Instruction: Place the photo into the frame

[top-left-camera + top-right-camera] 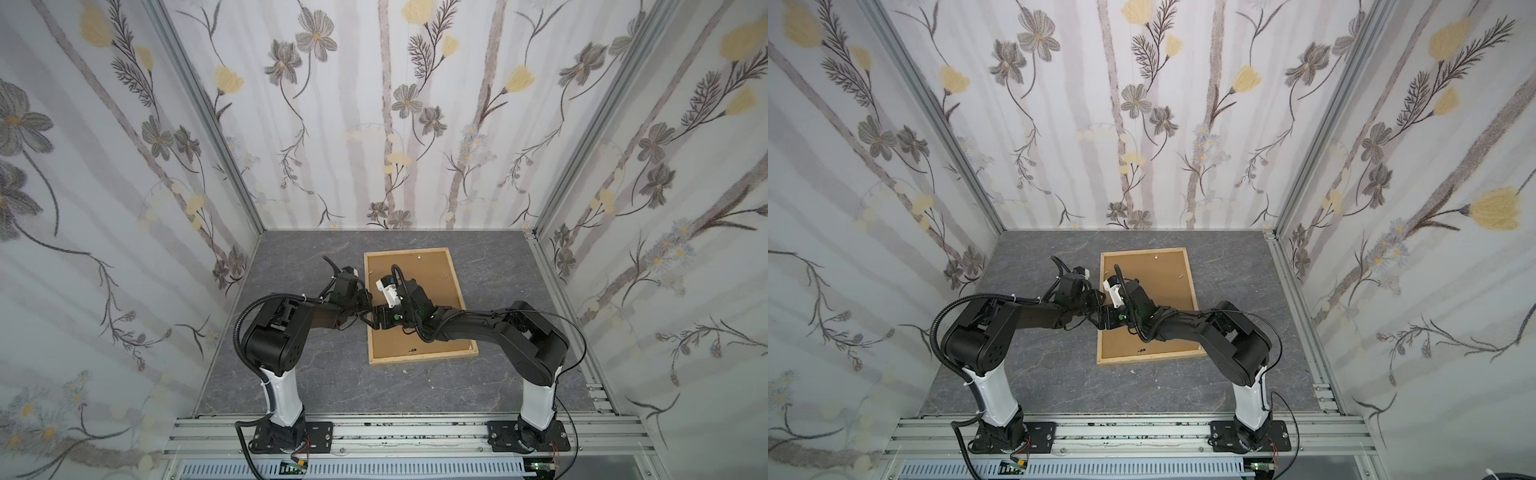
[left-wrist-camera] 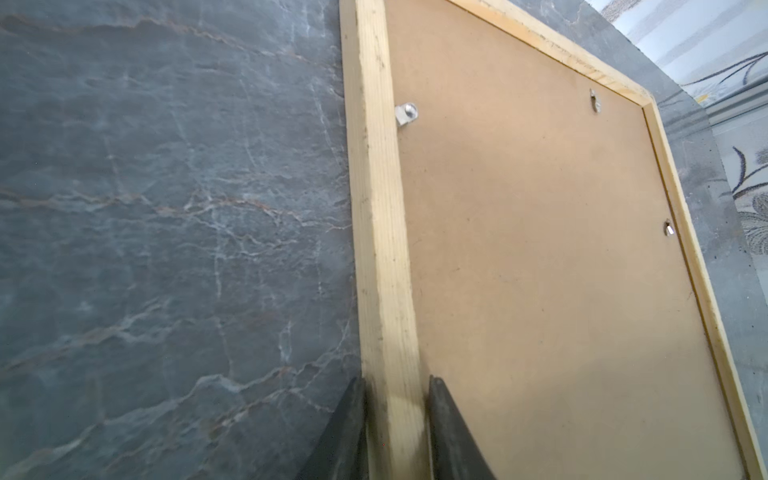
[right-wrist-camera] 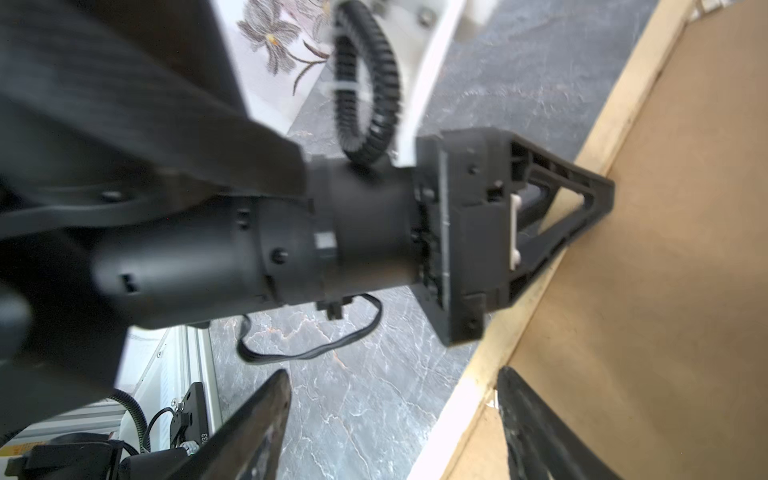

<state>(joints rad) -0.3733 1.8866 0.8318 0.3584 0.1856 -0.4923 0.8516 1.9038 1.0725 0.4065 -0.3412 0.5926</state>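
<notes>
Frame [image 1: 424, 356], face down, bench [image 1: 316, 374] centre, brown backing panel [image 2: 540, 249] inset. Left gripper [image 2: 395, 382] astride its left strip, clamping unclear. Right gripper [image 3: 392, 372] gaping, empty. Black bracket [image 3: 195, 419] marked "033".

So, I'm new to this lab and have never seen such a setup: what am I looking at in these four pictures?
Two black robot arms, the left arm and the right arm, stand at a grey table. Two pictures look down from two overhead cameras; the other two come from cameras on the wrists. A wooden frame lies face down, brown backing panel showing. The left end effector straddles one frame strip; whether it grips, I cannot tell. The right end effector is open, holding nothing.
</notes>
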